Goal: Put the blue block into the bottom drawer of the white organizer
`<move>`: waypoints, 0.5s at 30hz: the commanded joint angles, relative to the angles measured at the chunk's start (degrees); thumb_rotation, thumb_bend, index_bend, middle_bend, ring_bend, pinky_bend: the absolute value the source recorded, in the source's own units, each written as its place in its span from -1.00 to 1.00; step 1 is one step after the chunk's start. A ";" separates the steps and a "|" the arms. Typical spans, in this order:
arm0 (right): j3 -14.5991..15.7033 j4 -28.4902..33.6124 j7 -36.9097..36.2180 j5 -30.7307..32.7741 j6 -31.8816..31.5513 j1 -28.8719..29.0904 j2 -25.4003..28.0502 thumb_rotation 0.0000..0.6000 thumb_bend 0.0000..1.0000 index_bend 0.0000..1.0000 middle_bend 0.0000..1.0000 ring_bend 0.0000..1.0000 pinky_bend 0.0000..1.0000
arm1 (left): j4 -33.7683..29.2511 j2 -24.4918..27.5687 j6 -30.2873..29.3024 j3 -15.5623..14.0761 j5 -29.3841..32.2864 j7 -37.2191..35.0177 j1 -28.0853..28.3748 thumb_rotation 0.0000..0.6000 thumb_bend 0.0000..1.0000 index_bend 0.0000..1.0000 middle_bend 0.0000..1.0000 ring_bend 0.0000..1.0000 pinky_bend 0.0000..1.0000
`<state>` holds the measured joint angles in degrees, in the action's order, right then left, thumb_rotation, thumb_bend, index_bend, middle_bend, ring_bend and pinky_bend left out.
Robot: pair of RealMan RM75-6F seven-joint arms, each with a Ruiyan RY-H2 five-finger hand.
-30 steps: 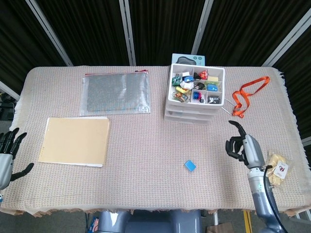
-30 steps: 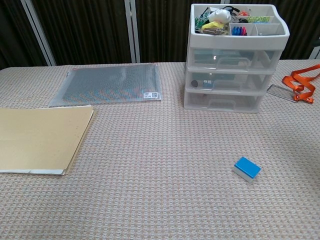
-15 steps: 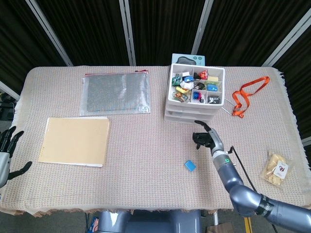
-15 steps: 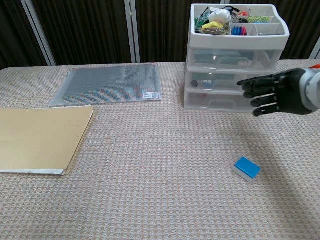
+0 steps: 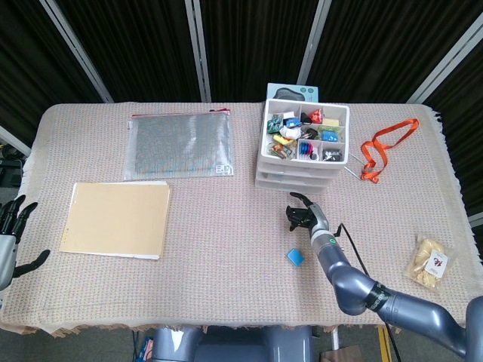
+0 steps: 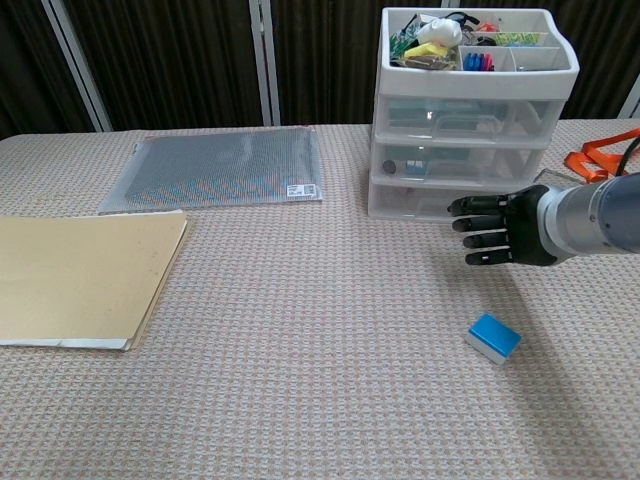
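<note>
The fingers [image 6: 478, 222] of the right hand [image 6: 505, 229] are seen spread apart and empty, stretched out just in front of the bottom drawer [image 6: 443, 204] of the white organizer [image 6: 474, 120], above the surface [image 6: 300, 330]. The drawer is shown closed. The blue block [image 6: 494, 337] is found lying on the surface below and near that hand, apart from it. At the far left edge of the head view, the left hand [image 5: 10, 234] is held with fingers apart, nothing in it. A tan folder [image 5: 116, 219] and a mesh pouch [image 5: 179, 144] are laid to the left.
</note>
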<state>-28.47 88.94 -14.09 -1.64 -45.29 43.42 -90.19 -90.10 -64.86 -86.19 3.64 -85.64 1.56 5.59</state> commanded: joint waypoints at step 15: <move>-3.15 -8.66 -2.58 8.29 6.63 1.64 -4.40 1.00 0.01 -0.60 0.54 0.54 0.37 | -0.69 0.24 0.47 0.08 0.44 -0.81 0.16 1.00 -0.52 -0.82 -1.00 -1.00 -1.00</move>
<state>-31.20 80.70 -16.28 6.30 -39.22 45.01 -94.26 -90.79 -64.62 -85.72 3.72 -85.20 0.74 5.74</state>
